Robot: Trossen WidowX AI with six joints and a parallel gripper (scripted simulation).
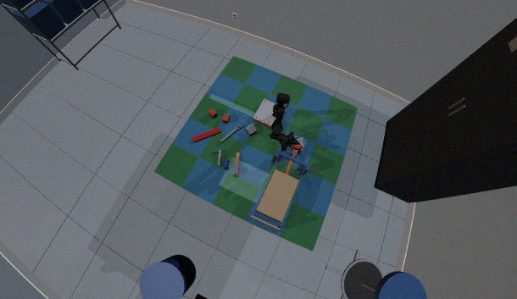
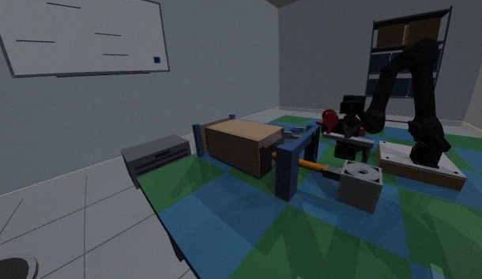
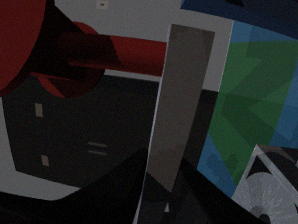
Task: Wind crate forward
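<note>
The winch handle is a flat grey bar [image 2: 352, 140] [image 3: 180, 100] with a red knob [image 1: 297, 148] [image 2: 330, 118] [image 3: 135, 52] at one end and a short stub pointing down at the other. My gripper [image 2: 346, 133] [image 3: 158, 158] is shut on the bar, holding it roughly level above the mat. The stub is clear of the grey winch [image 2: 359, 190] [image 3: 265, 192], whose round top hole is open. An orange strap [image 1: 290, 166] [image 2: 312, 165] runs from the winch to the tan crate [image 1: 277, 196] [image 2: 237, 151]. The crate sits flat, behind the blue frame [image 2: 286, 175] with a gap between them.
Left of the rack in the top view lie a hammer [image 1: 236, 166], a blue tool [image 1: 226, 164], a grey tool [image 1: 219, 157], a wrench [image 1: 230, 133], a red bar [image 1: 206, 135], two red blocks and a grey block [image 1: 251, 130]. The arm's base plate [image 2: 407, 165] stands behind the winch.
</note>
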